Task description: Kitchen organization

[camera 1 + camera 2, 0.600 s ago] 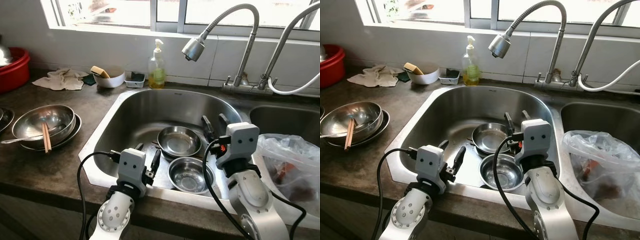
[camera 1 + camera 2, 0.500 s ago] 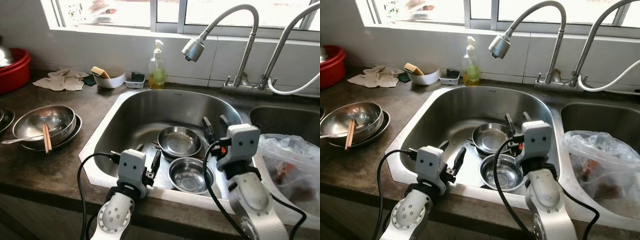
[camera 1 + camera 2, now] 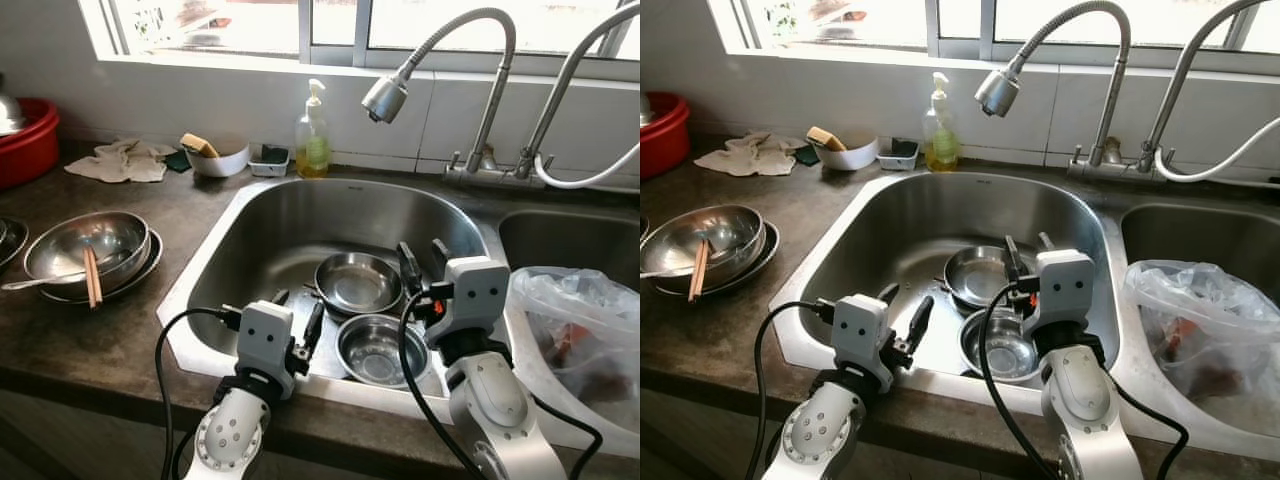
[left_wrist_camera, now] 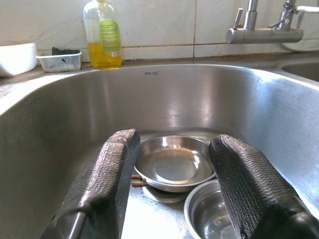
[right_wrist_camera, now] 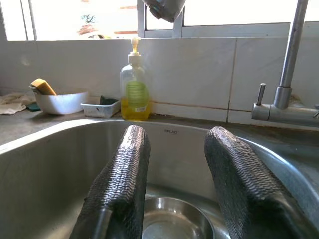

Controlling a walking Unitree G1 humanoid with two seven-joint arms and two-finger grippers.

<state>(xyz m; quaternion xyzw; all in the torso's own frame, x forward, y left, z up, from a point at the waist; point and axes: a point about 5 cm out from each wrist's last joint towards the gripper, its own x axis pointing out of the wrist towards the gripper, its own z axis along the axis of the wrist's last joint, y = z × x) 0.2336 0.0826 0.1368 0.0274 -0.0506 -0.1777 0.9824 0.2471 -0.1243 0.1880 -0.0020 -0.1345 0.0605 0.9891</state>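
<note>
Left claw (image 3: 298, 320), nearest the viewer, hangs over the front rim of the stainless sink (image 3: 300, 215), fingers spread and empty. Right claw (image 3: 423, 262), also spread and empty, hovers above the sink's right side, over the bowls. Two steel bowls lie in the basin: the nearer bowl (image 3: 380, 350) by the front wall, and the farther, shallower bowl (image 3: 358, 282) just behind it, their rims overlapping; neither holds any visible contents. To the right, a clear plastic bag (image 3: 585, 335) with reddish contents sits in the second basin. On the dark counter (image 3: 110, 340) at left, stacked steel bowls (image 3: 90, 248) carry one pair of chopsticks (image 3: 91, 274) and a spoon. Farther back: a crumpled cloth (image 3: 122, 162), a white bowl (image 3: 222, 157) holding a sponge, a small white tray (image 3: 271, 159), and a soap bottle (image 3: 313, 135) with yellow liquid and a green label, its writing illegible. Small lettering on the sink's back wall cannot be read. A red basin (image 3: 28, 140) stands at far left. A spray faucet (image 3: 445, 60) arches overhead.
</note>
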